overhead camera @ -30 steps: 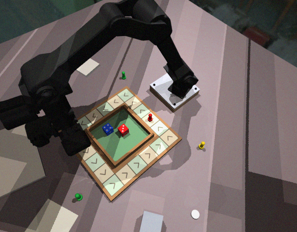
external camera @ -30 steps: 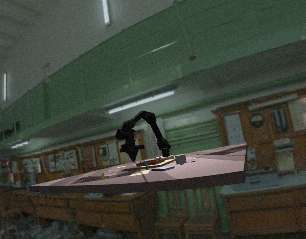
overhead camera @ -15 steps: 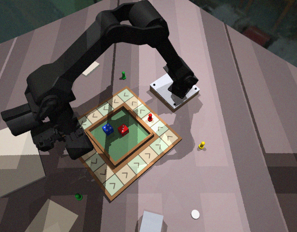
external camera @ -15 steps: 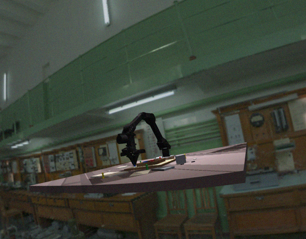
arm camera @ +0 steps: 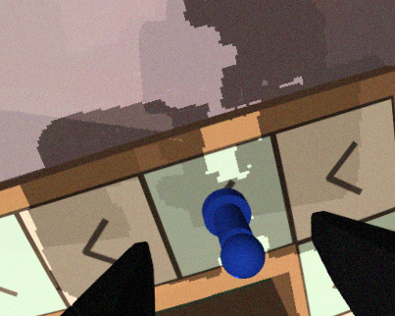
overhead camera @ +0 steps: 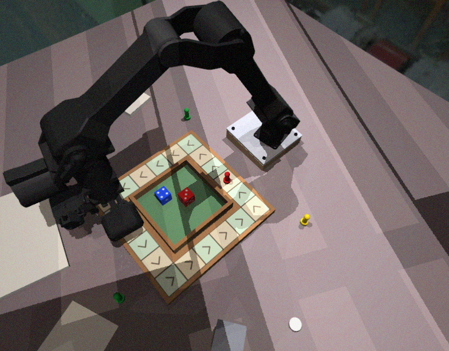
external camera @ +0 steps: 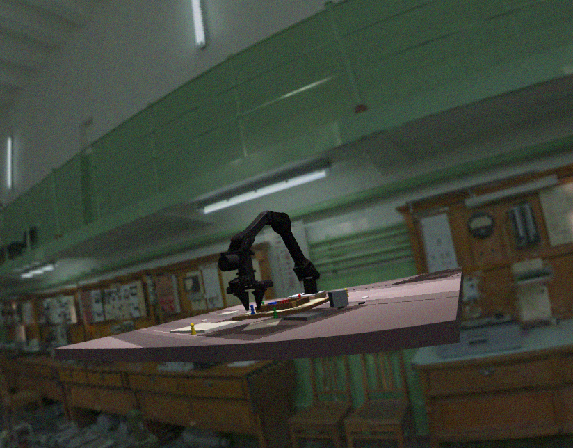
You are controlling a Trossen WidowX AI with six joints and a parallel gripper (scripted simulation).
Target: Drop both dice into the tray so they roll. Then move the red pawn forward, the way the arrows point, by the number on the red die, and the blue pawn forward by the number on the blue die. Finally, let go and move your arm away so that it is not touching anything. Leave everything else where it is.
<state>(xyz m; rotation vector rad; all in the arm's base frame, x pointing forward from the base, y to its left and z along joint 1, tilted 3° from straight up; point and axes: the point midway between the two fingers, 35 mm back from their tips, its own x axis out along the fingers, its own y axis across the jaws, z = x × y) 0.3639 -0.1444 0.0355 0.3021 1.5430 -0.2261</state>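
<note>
Now you see the fingers spread apart and holding nothing, the blue pawn upright between them on a green arrow square, apart from both fingertips.

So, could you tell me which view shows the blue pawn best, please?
The wrist view: the blue pawn stands on a track square between the open gripper's fingers. The top view hides it under the arm; the exterior shows a tiny speck.
</note>
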